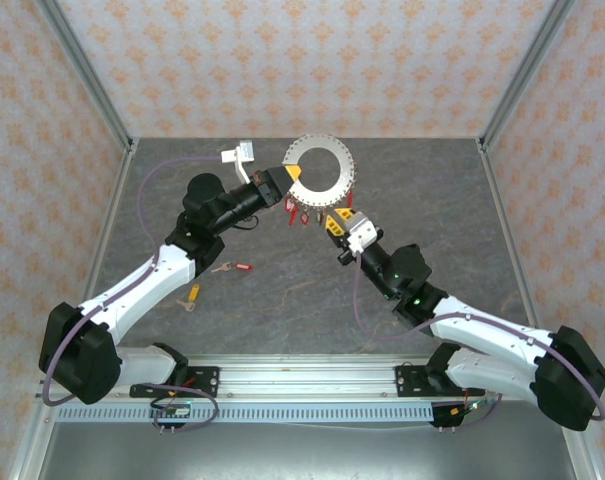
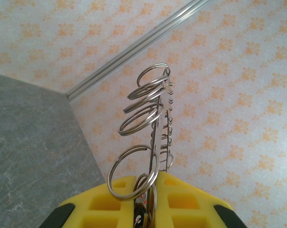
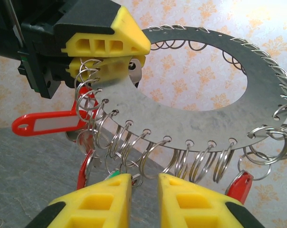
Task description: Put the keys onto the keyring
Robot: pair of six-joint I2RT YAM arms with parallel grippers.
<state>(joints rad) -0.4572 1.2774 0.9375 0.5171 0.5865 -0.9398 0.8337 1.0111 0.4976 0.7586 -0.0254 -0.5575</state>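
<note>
Above the far table (image 1: pixel 432 230), my left gripper (image 1: pixel 285 178) pinched the keyring (image 1: pixel 344 172), with red keys (image 1: pixel 298 213) already hanging. My right gripper (image 3: pixel 144 183) stood narrowly parted, and I couldn't tell whether it gripped anything. Loose keys (image 1: pixel 244 267) lay unthreaded.

Bright, even, diffuse light; faint shadows; wall (image 3: pixel 271 19) washed out; keyring (image 3: pixel 190 124) shows sheen.

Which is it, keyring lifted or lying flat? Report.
Lifted: the left tool clamps the keyring by its rim; wallpaper shows through its centre.
</note>
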